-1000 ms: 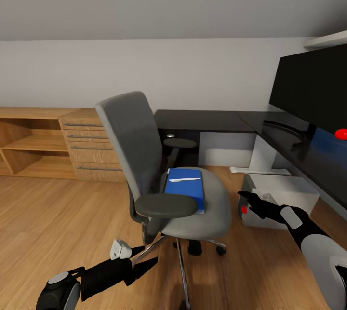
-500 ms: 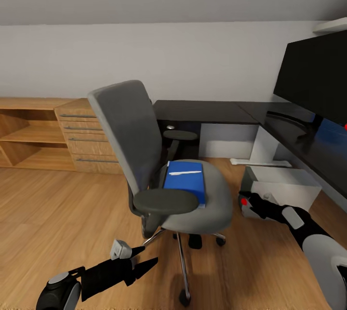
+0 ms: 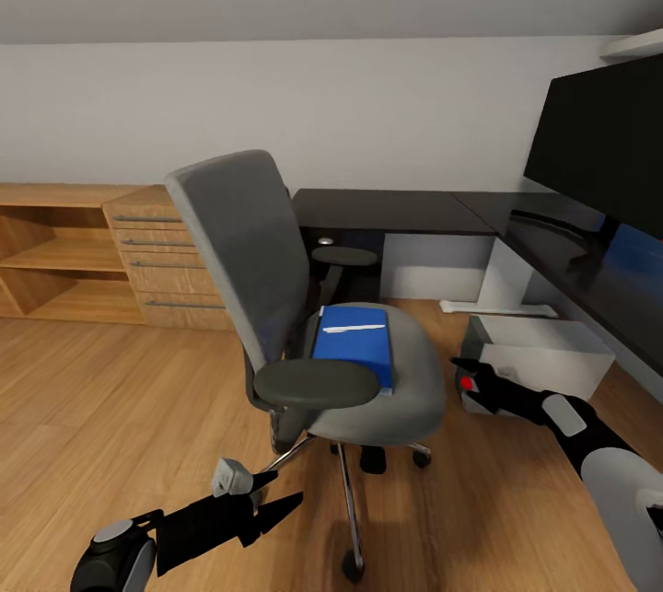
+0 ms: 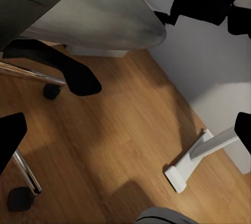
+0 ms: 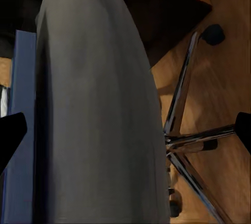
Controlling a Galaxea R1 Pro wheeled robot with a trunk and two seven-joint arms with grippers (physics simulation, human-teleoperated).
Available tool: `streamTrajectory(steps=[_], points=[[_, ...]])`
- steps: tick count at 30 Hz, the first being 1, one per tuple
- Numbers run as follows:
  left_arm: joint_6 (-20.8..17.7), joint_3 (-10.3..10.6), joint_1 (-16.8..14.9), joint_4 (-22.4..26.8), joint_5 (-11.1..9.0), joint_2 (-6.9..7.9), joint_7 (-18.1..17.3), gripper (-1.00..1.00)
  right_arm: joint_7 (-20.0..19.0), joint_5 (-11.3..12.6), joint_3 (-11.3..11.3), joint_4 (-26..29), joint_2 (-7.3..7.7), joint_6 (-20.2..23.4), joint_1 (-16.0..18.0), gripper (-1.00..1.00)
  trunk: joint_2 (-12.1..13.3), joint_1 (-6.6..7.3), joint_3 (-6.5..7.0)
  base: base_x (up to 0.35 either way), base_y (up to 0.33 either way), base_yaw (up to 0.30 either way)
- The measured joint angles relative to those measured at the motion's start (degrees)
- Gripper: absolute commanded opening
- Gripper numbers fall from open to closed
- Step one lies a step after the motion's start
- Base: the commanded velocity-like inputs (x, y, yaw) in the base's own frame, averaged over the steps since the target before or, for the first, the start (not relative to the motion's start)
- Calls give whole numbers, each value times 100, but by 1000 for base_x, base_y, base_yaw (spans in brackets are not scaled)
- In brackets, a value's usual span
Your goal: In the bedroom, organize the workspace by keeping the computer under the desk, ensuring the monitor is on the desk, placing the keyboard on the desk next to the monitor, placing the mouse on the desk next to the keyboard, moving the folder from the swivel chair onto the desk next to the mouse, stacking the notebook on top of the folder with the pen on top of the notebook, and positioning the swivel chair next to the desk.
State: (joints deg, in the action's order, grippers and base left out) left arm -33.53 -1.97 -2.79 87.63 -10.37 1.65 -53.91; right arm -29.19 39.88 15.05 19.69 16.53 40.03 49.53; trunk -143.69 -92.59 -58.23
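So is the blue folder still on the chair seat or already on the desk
On the chair. The blue folder lies flat on the grey chair's seat behind the near armrest; the black desk top shows no folder.

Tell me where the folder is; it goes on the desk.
In the head view, the blue folder lies on the swivel chair seat, left of the desk.

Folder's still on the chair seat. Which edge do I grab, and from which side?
Take the blue folder by its right long edge, likely with the right gripper. It lies flat on the swivel chair seat; the backrest and near armrest block the left and front, while the right side is open. Keep the jaws level.
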Motion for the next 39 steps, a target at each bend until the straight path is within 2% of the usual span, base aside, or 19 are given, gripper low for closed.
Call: streamTrajectory(steps=[8,17,24,34,39], points=[[13,67,0,-1,1,1,0,100,-204,-1,-36,1,-27,165,-5,100,0,0,0,0,0,0],[19,75,0,-1,-2,1,-5,100,-258,0,-91,-7,-72,185,-9,100,0,0,0,0,0,0],[22,76,0,-1,-3,-1,-8,100,-264,-10,-96,-8,-165,180,-9,100,0,0,0,0,0,0],[30,76,0,-1,-3,0,-8,100,-262,-61,-98,-8,-378,168,-9,100,0,0,0,0,0,3],[31,74,2,1,-3,-4,-7,100,-250,-124,-103,-11,-410,137,-8,100,0,0,-10,0,0,152]])
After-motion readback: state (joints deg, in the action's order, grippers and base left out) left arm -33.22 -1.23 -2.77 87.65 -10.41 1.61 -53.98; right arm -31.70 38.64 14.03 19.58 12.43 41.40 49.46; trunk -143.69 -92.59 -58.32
